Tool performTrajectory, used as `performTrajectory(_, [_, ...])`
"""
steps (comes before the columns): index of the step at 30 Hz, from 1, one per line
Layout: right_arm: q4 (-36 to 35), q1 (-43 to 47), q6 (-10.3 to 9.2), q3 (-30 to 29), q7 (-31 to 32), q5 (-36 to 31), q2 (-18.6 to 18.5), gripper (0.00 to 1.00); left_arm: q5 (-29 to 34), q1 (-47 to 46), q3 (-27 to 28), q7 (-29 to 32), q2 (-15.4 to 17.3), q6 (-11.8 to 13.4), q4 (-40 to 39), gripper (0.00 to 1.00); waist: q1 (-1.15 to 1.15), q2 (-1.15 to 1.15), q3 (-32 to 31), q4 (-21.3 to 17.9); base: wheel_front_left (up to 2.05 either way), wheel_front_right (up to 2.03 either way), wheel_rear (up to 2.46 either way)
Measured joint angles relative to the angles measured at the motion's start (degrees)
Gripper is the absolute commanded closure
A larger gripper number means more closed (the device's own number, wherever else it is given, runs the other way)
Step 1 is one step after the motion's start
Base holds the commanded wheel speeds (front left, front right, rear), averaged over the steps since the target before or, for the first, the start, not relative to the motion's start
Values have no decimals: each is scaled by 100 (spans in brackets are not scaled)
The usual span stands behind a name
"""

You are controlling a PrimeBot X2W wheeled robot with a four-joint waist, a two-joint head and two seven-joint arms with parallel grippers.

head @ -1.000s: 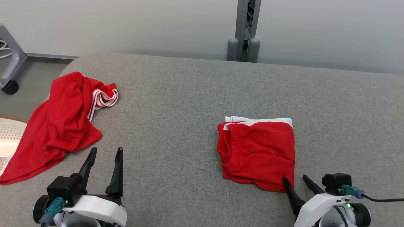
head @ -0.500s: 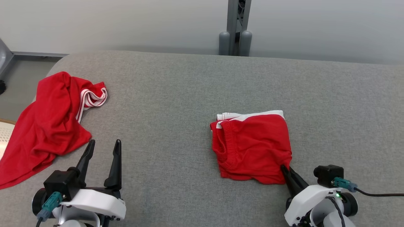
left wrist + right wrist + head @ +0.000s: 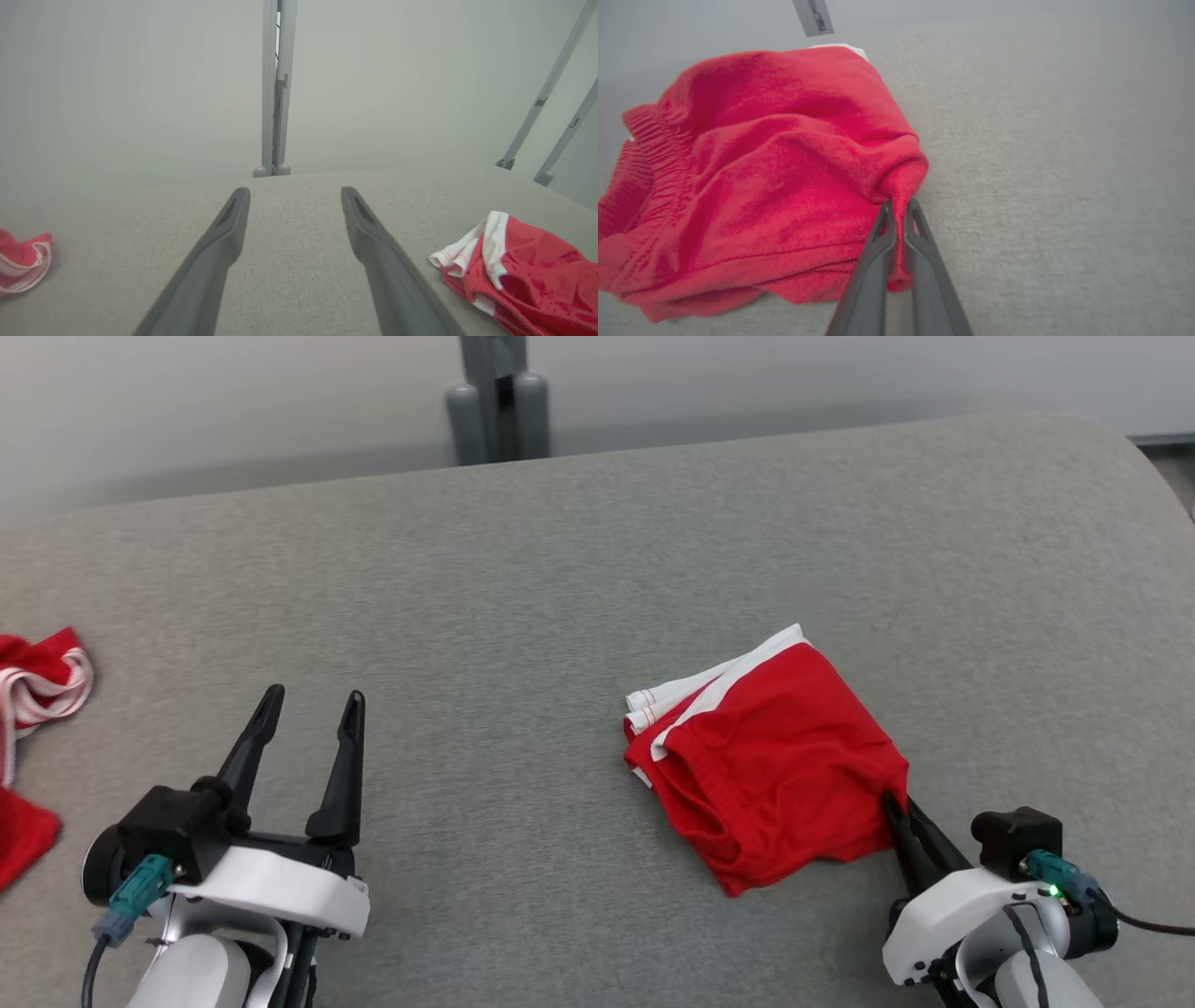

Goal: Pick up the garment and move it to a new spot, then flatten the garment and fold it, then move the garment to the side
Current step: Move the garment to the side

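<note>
Toward the near edge of the surface (image 3: pixel 523 579), right of centre: folded garment (image 3: pixel 766 756), red with white trim, a compact bundle of several layers. Its white-trimmed edges point to the far left and its near-right corner is drawn into a peak.
right gripper (image 3: pixel 896 807): fingers pressed together, pinching the near-right corner of the folded garment. In the right wrist view, red cloth gathers into a tight fold at the fingertips and a little bulges out between the fingers lower down.
left gripper (image 3: pixel 313 695): fingers spread wide, holding nothing. It sits over bare surface at the near left, well apart from both pieces of cloth.
surface, visible extent: grey woven covering. Its rounded far-right corner shows in the head view.
second garment (image 3: pixel 37 681): crumpled, red with white stripes, at the left side of the surface. The head view's left edge cuts it off, so its full outline cannot be told.
post (image 3: pixel 495 392): grey upright beyond the far edge, with two rounded feet. Its top is cut off in the head view.
struts (image 3: pixel 546 93): two slanted grey bars beyond the far-right corner, seen in the left wrist view.
cable (image 3: pixel 1158 926): dark, runs from the right wrist out of the head view on the right.
hard to make out: the lower layers of the folded garment, hidden by its top layer. Whether the pinched corner is clear of the surface cannot be told.
</note>
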Motion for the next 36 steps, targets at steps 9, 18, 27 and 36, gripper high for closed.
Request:
performTrajectory(9, [65,-561,0,-463,-135,22,3,100,180,-459,-121,215,207,-99,-234,0,0,0,439,-1100,0,0,0])
performTrajectory(18, [1190,-1775,0,-1484,-578,70,-232,100,303,-673,-277,457,363,-136,-423,0,0,0,995,-1655,0,0,0])
performTrajectory(27, [1200,-1925,0,-2431,-649,-514,-225,73,348,-680,-364,541,437,-169,-502,0,0,0,1248,-1738,0,0,0])
performTrajectory(36, [523,-1456,0,-2694,-664,-721,-62,0,272,-701,-430,414,301,-170,-358,0,0,0,917,-1624,0,0,0])
